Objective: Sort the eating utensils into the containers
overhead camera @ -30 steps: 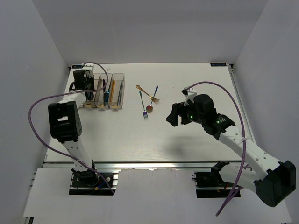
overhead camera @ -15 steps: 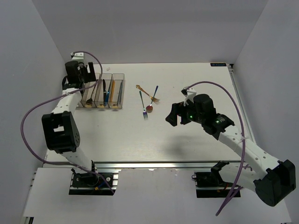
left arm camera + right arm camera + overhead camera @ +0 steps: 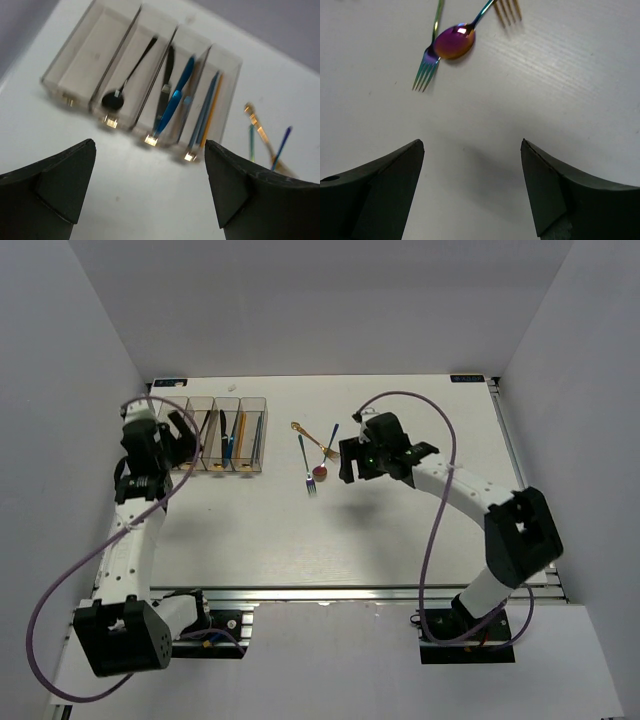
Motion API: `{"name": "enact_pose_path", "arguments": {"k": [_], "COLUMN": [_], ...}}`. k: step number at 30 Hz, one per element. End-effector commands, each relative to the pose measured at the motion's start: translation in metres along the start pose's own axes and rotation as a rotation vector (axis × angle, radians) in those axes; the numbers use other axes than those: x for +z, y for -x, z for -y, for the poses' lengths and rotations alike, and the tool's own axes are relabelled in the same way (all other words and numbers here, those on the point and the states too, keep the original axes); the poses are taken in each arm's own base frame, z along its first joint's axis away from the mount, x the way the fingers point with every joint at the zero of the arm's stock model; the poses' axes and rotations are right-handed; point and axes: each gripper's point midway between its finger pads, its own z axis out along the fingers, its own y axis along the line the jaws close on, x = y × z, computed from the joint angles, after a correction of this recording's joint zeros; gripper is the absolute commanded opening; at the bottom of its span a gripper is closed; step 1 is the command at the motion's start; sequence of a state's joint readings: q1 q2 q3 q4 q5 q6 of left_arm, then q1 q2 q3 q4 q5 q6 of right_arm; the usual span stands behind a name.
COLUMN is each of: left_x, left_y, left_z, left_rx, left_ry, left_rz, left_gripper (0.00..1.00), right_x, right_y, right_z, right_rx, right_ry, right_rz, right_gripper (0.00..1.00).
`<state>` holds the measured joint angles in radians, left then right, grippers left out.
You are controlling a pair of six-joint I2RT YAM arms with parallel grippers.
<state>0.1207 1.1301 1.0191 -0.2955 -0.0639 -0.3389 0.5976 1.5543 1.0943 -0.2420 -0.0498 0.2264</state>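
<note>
Bins first: four clear brownish compartments joined in a row, far left on the white surface, with a small gold mark at each near end. Counting from the left in the left wrist view, the second one holds a black spoon, bowl toward the camera. Third has a black knife and a blue knife lying side by side. Fourth carries a grey chopstick and an orange chopstick, close together along its right wall. And the left hand is wide open, gripping nothing, hanging above the near end of the row. From overhead it sits at the row's left end. It doesn't touch the plastic.

Over to the middle of the surface, where three pieces lie loose. Green fork, tines toward the arms. Rainbow spoon just beside it, bowl right up against the fork's neck. Gold fork crosses the spoon's blue handle, only its tines showing at the top edge of the right wrist view. Right hand is spread wide too, holding nothing, poised just short of that spoon.
</note>
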Motion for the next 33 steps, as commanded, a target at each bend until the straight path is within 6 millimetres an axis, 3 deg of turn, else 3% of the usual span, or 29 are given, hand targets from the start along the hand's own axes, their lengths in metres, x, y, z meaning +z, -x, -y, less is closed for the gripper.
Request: {"name": "enact_pose_path", "arguments": {"k": [1,2,3,6,7,8,9,10,12,16,18,19,20,21,22,23,24,28,33], "left_x": [-0.02,-0.023,-0.026,-0.039,-0.043,-0.045,-0.046,-0.047,-0.047,-0.047,-0.047,-0.047,-0.047,-0.047,-0.047,-0.047,-0.048,-0.048,-0.048], "left_y": [-0.062,-0.061,-0.08,-0.083,-0.079,-0.079,-0.077,-0.076,-0.078,-0.082,-0.083,-0.083,-0.083,-0.084,-0.083,-0.083,-0.083,-0.082,-0.086], "left_z": [-0.032,-0.03,-0.033,-0.034,-0.032,-0.03,-0.027,-0.026,-0.023,-0.014,-0.01,-0.008,-0.008,-0.008,-0.007,-0.005,-0.004,-0.004,0.005], "left_rx": [-0.021,-0.045,-0.045,-0.061,-0.066,-0.063,-0.062,-0.061,-0.057,-0.05,-0.051,-0.053,-0.053,-0.053,-0.053,-0.053,-0.053,-0.054,-0.059], "left_ry": [0.106,0.089,0.075,0.067,0.057,0.047,0.04,0.036,0.025,-0.018,-0.04,-0.047,-0.048,-0.05,-0.055,-0.066,-0.069,-0.072,-0.125], "left_rz": [-0.127,-0.096,-0.12,-0.092,-0.07,-0.068,-0.063,-0.059,-0.067,-0.085,-0.092,-0.094,-0.096,-0.096,-0.097,-0.098,-0.097,-0.094,-0.115], "left_gripper": [0.98,0.98,0.98,0.98,0.98,0.98,0.98,0.98,0.98,0.98,0.98,0.98,0.98,0.98,0.98,0.98,0.98,0.98,0.98], "right_x": [0.007,0.02,0.02,0.043,0.047,0.061,0.065,0.069,0.084,0.098,0.102,0.105,0.12,0.118,0.123,0.141,0.139,0.16,0.176], "right_y": [0.042,0.036,0.053,0.052,0.065,0.058,0.056,0.07,0.069,0.098,0.119,0.12,0.112,0.136,0.131,0.119,0.138,0.112,0.096], "right_z": [0.014,0.024,0.024,0.025,0.022,0.025,0.026,0.023,0.029,0.028,0.033,0.036,0.042,0.041,0.044,0.051,0.051,0.064,0.063], "right_rx": [0.013,0.044,0.07,0.139,0.154,0.184,0.194,0.22,0.259,0.257,0.262,0.261,0.251,0.254,0.239,0.225,0.227,0.219,0.224], "right_ry": [-0.126,-0.178,-0.209,-0.285,-0.299,-0.333,-0.36,-0.358,-0.396,-0.389,-0.425,-0.443,-0.464,-0.474,-0.498,-0.526,-0.538,-0.586,-0.56], "right_rz": [0.063,0.025,0.054,0.045,0.069,0.047,0.036,0.061,0.062,0.131,0.181,0.172,0.143,0.191,0.157,0.118,0.159,0.1,0.089], "right_gripper": [0.82,0.79,0.77,0.73,0.76,0.89,0.89,0.89,0.89,0.88,0.82,0.77,0.68,0.64,0.6,0.51,0.48,0.48,0.48]}}
